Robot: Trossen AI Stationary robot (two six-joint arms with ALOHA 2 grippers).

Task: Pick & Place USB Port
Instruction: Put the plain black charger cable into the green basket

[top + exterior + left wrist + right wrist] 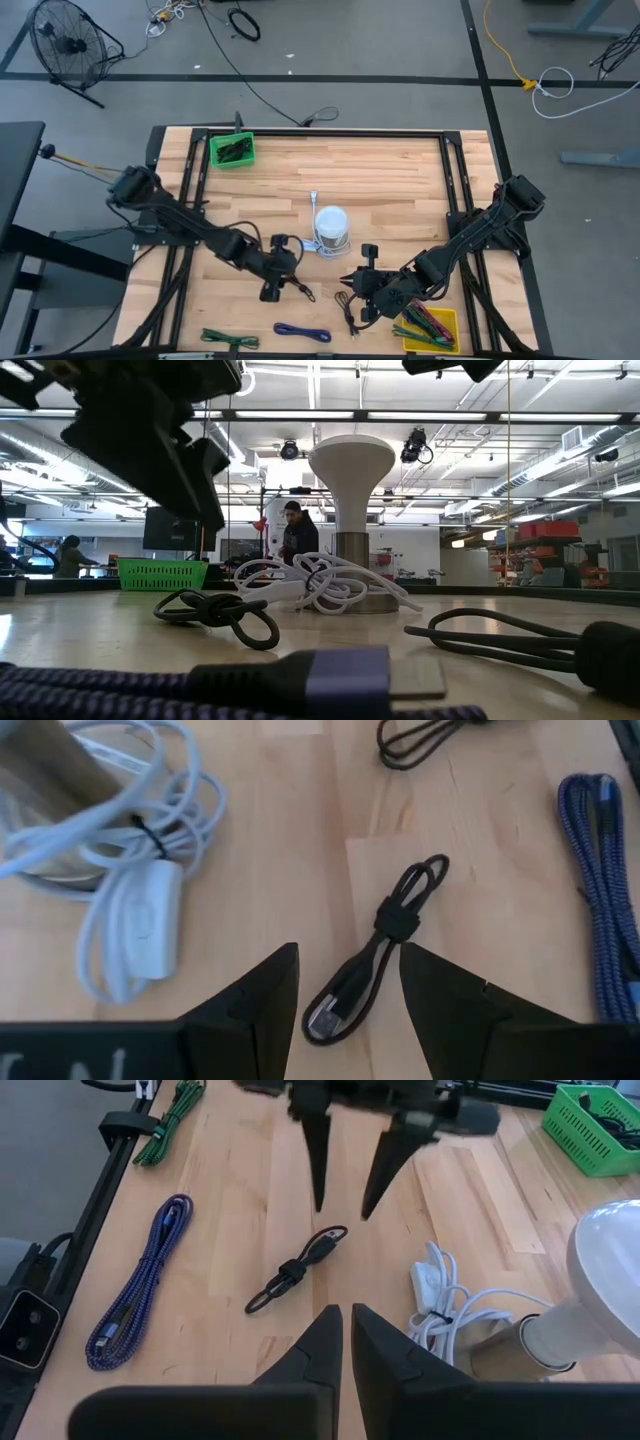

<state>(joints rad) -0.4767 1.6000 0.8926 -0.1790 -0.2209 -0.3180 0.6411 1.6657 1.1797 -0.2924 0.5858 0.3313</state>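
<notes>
Short black USB cable, coiled and strapped at mid-length, flat on the pale wooden table near its front edge, left of centre. Left gripper released, hovering just above, fingers straddling the plug end: approach step. Next: descend, clench on the plug. Right gripper nearly clenched, empty, waiting to the right. White lamp just beyond.

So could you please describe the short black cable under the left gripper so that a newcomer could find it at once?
Start at the white lamp in the middle of the wooden table. Just toward the table's front edge, the open left gripper hangs over a short black cable, folded and cinched by a black strap. Unlike the blue braided cable and the green cable nearby, it is plain black and smaller.
</notes>
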